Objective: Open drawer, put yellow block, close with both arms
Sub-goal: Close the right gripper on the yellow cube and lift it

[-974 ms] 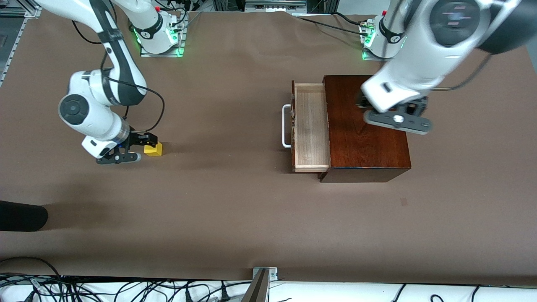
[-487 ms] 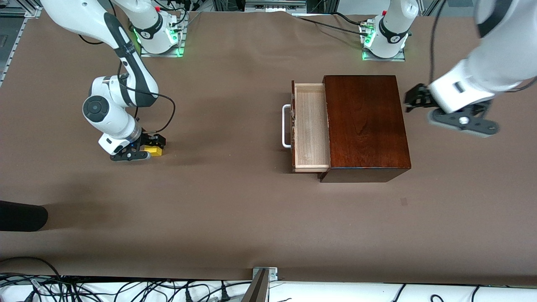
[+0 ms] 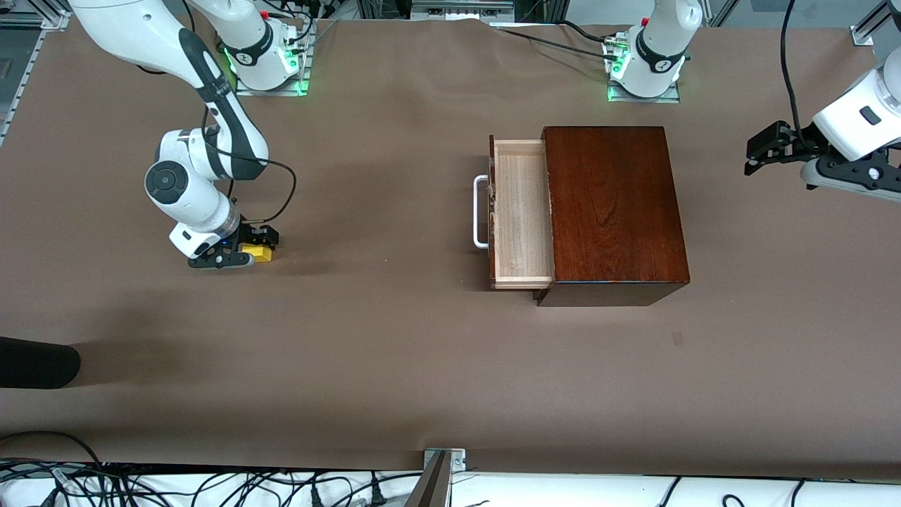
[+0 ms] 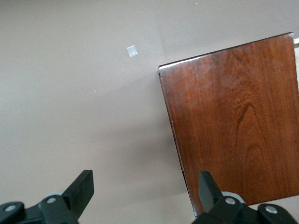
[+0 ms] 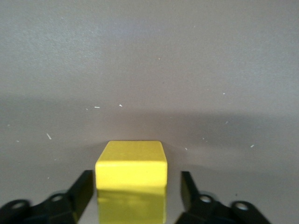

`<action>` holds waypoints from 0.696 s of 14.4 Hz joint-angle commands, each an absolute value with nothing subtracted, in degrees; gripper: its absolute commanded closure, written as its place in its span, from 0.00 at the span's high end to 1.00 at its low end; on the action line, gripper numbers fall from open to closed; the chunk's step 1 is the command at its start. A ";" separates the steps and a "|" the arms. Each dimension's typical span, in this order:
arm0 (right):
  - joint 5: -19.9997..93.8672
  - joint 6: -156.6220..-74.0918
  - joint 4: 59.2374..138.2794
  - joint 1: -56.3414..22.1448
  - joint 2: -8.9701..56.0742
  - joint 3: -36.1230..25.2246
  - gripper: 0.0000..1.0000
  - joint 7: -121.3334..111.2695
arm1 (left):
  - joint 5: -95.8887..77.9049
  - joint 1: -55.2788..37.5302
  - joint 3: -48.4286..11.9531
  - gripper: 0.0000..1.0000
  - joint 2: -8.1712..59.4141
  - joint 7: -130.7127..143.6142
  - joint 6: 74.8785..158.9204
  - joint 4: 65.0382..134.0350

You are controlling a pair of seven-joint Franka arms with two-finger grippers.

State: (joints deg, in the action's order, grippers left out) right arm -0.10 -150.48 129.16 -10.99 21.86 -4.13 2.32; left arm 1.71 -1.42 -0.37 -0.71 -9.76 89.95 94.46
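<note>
Brown surface [image 3: 394, 352] spread under everything, bare between the yellow block and the drawer.

Glossy mahogany box [image 3: 612, 211] toward the left arm's end of the surface, wood grain plain on top. Dark rounded object [image 3: 35, 362] at the surface edge at the right arm's end, nearer the front camera than the block; identity not determinable.

Drawer [image 3: 521, 211] pulled partly out of the box toward the right arm's end. Pale wood tray, nothing inside, dark reddish-brown front, white U-shaped bar handle [image 3: 480, 211] on that front.

Left end effector [image 3: 764, 151] up in the air over the bare surface past the box, at the left arm's end. Fingers [image 4: 80, 189] spread wide, nothing between them; box corner in sight in the left wrist view.

Right end effector [image 3: 257, 241] low at the surface, well apart from the drawer. Fingers [image 5: 81, 191] straddling the yellow block [image 3: 257, 252], one on each flank, a slim gap on one side; grip not closed.

Yellow block resting on the surface, bright yellow cube, clean flat faces.
</note>
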 commanded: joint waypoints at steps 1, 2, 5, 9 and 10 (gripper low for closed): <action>0.35 -151.44 129.03 -10.37 22.15 -3.87 0.16 1.67 | -0.18 0.35 -0.26 1.00 -3.34 -8.53 98.57 101.15; -0.08 -151.17 128.07 -10.46 21.97 -3.87 0.00 1.06 | -0.09 0.26 -0.26 1.00 -3.95 -7.05 101.92 103.51; -0.18 -143.13 120.97 -10.46 20.31 -3.78 0.00 -3.60 | 0.53 0.26 -0.35 1.00 -3.87 -0.88 104.50 105.82; -0.09 -121.78 104.63 -11.25 20.56 -1.94 0.00 -3.69 | -0.35 0.53 -1.05 1.00 -3.95 -0.53 103.74 105.29; 0.09 -117.99 100.33 -11.51 20.91 -1.06 0.00 -3.69 | -0.35 0.53 -1.05 1.00 -3.78 -1.31 103.02 104.94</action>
